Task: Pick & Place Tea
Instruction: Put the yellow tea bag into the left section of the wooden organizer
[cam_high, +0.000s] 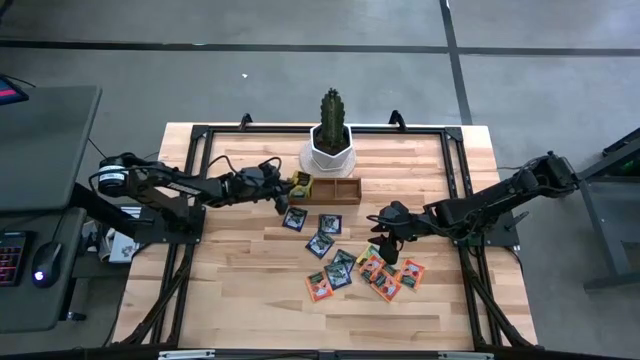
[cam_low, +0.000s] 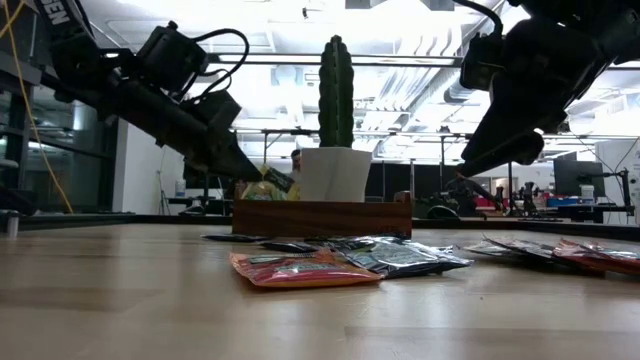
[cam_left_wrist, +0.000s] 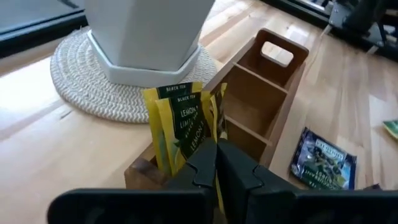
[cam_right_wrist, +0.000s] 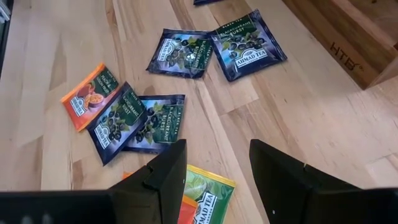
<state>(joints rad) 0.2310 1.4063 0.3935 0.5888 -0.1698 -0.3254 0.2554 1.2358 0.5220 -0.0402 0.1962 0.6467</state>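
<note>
tea sort: left gripper (cam_left_wrist: 216, 163) pinching yellow sachet (cam_left_wrist: 180, 127) at 3-slot tray (cam_high: 326, 189).
right gripper (cam_right_wrist: 217, 177) spread over loose sachets (cam_right_wrist: 180, 53), approx 11 on table (cam_high: 230, 290).

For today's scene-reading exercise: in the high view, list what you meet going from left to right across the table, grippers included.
left gripper → wooden tray with yellow sachets at its left end, the cactus pot behind it → right gripper above the loose sachets.
</note>
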